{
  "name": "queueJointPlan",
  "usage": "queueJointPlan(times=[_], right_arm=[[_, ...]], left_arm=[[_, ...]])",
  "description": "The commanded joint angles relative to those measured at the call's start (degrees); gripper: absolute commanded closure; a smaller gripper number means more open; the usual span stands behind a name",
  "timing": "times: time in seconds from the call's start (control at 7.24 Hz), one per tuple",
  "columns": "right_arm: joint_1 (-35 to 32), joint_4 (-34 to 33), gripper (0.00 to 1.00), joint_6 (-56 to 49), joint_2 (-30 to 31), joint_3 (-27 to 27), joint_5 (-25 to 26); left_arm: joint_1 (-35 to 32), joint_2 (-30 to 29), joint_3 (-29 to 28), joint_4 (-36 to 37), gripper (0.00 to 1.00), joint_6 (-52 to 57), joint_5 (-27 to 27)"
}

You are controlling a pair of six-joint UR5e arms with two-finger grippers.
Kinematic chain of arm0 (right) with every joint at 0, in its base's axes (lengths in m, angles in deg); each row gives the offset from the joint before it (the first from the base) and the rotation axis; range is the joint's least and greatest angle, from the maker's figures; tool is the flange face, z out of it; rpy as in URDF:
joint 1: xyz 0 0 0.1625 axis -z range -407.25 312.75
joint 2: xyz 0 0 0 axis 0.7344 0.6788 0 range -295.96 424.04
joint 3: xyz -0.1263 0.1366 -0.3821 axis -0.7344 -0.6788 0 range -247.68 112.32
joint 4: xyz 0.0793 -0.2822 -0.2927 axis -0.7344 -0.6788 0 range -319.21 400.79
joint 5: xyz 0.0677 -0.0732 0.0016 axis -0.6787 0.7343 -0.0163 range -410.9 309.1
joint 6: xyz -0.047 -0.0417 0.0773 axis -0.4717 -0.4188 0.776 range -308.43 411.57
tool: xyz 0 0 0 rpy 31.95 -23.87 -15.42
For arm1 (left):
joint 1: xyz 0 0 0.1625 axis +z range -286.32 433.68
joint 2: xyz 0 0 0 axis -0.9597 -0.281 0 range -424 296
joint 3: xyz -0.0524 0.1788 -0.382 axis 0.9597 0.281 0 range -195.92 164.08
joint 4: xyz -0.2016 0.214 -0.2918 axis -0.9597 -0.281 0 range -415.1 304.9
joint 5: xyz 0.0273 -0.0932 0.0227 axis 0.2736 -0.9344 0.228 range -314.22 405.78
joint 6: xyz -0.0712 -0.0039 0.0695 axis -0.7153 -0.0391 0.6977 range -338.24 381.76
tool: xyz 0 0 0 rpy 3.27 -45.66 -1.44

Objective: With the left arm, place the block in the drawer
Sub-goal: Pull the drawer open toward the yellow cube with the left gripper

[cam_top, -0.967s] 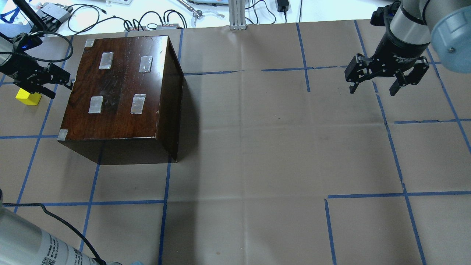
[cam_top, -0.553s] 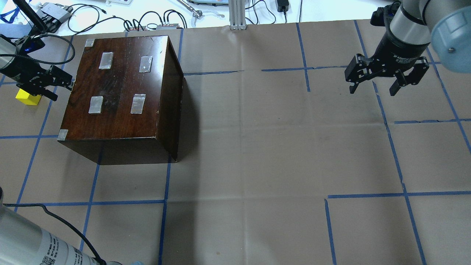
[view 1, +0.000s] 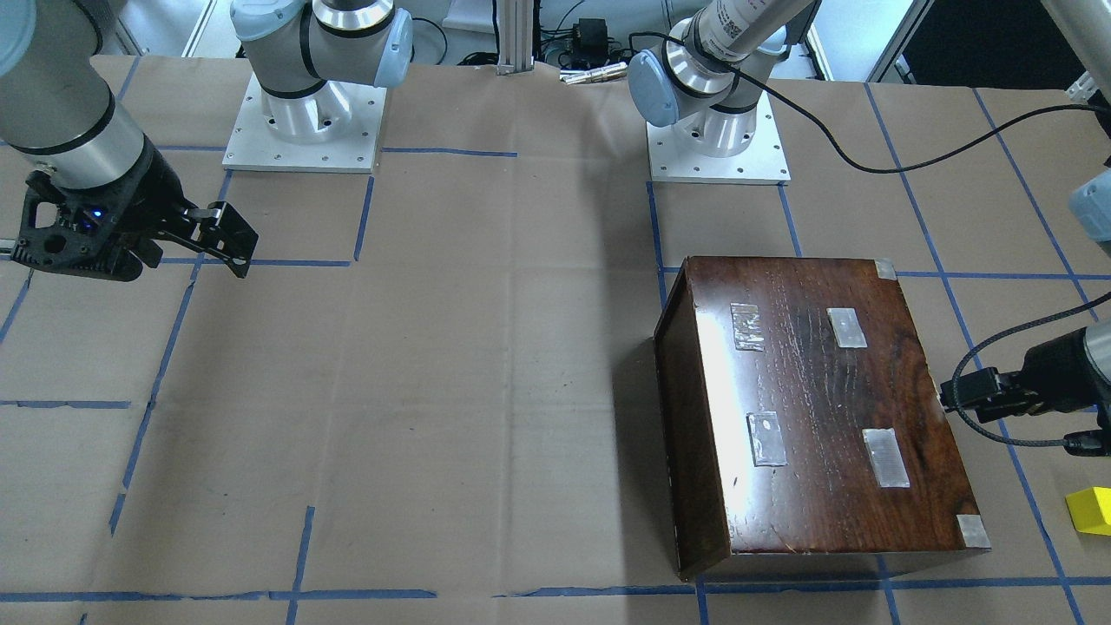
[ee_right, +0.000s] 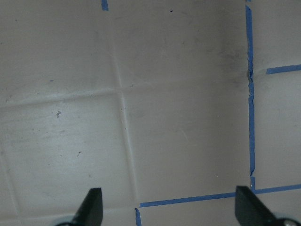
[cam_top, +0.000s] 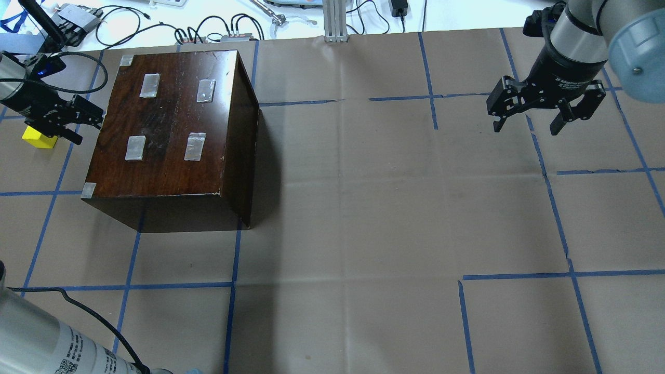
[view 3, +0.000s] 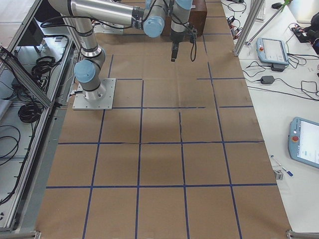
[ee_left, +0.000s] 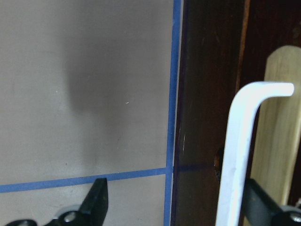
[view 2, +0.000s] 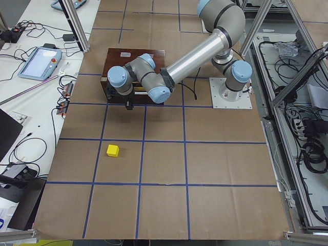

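Brown paper, gridded with blue tape, covers the table, the largest item.

Cabinet: glossy dark wood with grey tape patches on its top. It stands on the side of the table nearer my left arm.

Left arm: silver-grey with light-blue joint caps. It reaches across the cabinet top and down its outer face, and a black cable trails from it.

Right arm: it hangs over bare paper at the far end, well apart from the cabinet.

Right gripper: fingers spread wide and nothing between them.

Left gripper: low, just beside the cabinet's outer face, fingers spread wide. My wrist view shows a white bent bar between them, near one fingertip. I cannot tell whether it touches.

Drawer: I cannot pick it out from the cabinet's dark face. A pale wood strip shows beside the white bar.

Block: a small yellow cube resting on the paper out from the cabinet's face and apart from it. From overhead my wrist hides part of it. Neither gripper touches it.
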Motion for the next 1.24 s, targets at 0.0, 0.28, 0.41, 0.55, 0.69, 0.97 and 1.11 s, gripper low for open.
queueJointPlan(times=[0.0,0.28,0.41,0.55,0.69,0.97,1.11], right_arm=[[0.0,0.0,0.00,0.0,0.0,0.0,0.0],[0.0,0.0,0.00,0.0,0.0,0.0,0.0],[0.0,0.0,0.00,0.0,0.0,-0.1,0.0],[0.0,0.0,0.00,0.0,0.0,-0.1,0.0],[0.0,0.0,0.00,0.0,0.0,0.0,0.0],[0.0,0.0,0.00,0.0,0.0,0.0,0.0],[0.0,0.0,0.00,0.0,-0.1,0.0,0.0]], left_arm=[[0.0,0.0,0.0,0.1,0.01,0.2,0.4],[0.0,0.0,0.0,0.1,0.01,0.2,3.5],[0.1,0.0,0.0,0.2,0.01,0.2,5.0],[0.1,0.0,0.0,0.2,0.01,0.2,6.0],[0.3,0.1,-0.3,0.7,0.01,0.2,7.9],[0.5,0.0,-1.2,0.9,0.01,0.2,10.1],[0.7,-0.1,-1.4,0.9,0.01,0.2,11.2]])
